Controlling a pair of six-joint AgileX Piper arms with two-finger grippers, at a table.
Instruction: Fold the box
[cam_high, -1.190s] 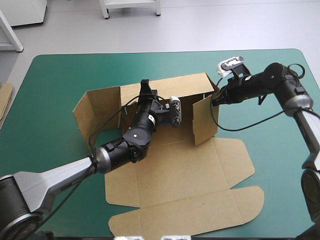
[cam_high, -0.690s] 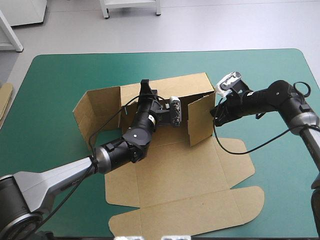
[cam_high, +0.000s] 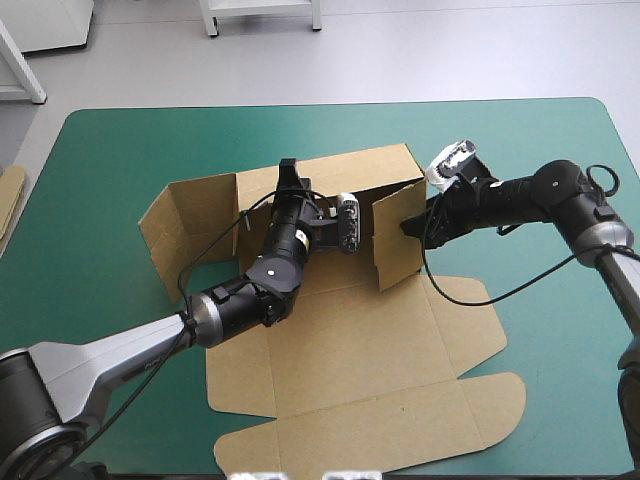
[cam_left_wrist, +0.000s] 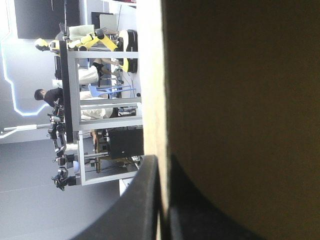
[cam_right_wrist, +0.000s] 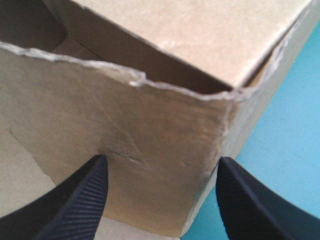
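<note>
The brown box (cam_high: 350, 350) lies in the middle of the teal-green table, its lid flat toward the near edge. The back wall (cam_high: 340, 175) and both side flaps stand raised. My left gripper (cam_high: 290, 172) is shut on the top edge of the back wall; in the left wrist view its black fingers (cam_left_wrist: 161, 159) pinch the board's edge (cam_left_wrist: 150, 100). My right gripper (cam_high: 408, 228) is open against the outer face of the right side flap (cam_high: 395, 240). In the right wrist view, its gripper (cam_right_wrist: 161, 167) stands apart before the flap's corner (cam_right_wrist: 150, 125), gripping nothing.
An edge of more brown board (cam_high: 10, 205) shows at the table's left edge. Bare teal-green cover (cam_high: 560, 330) lies to the right of the box and along the far side (cam_high: 200, 130).
My right gripper has opened and let go of the right flap after swinging it inward. The box has shifted slightly to the left. The left gripper keeps its hold.
</note>
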